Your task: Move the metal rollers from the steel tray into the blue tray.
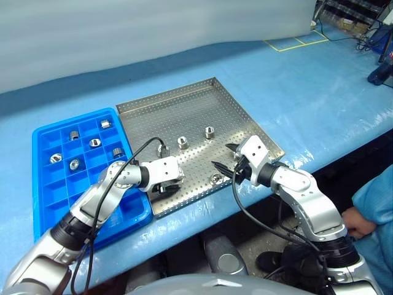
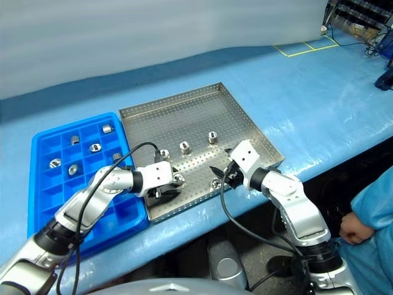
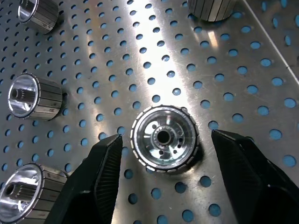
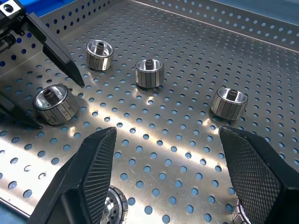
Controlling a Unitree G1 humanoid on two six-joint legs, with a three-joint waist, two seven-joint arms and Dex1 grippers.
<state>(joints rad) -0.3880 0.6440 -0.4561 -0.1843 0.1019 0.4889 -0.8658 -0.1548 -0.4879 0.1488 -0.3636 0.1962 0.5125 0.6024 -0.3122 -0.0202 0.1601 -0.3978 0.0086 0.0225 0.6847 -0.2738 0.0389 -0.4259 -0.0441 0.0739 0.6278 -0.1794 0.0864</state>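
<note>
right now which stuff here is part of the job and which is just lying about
Job:
- metal rollers
- steel tray
- blue tray
- left gripper, open around one roller
- right gripper, open

Lying about:
- yellow tape marking
- person's hand

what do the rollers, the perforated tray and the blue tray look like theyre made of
Rollers: polished metal, likely steel; mirror glints, machined grooves. Steel tray: brushed sheet metal, probably stainless; streaky reflections, punched holes. Blue tray: looks like moulded plastic; uniform glossy colour, rounded compartment walls.
</note>
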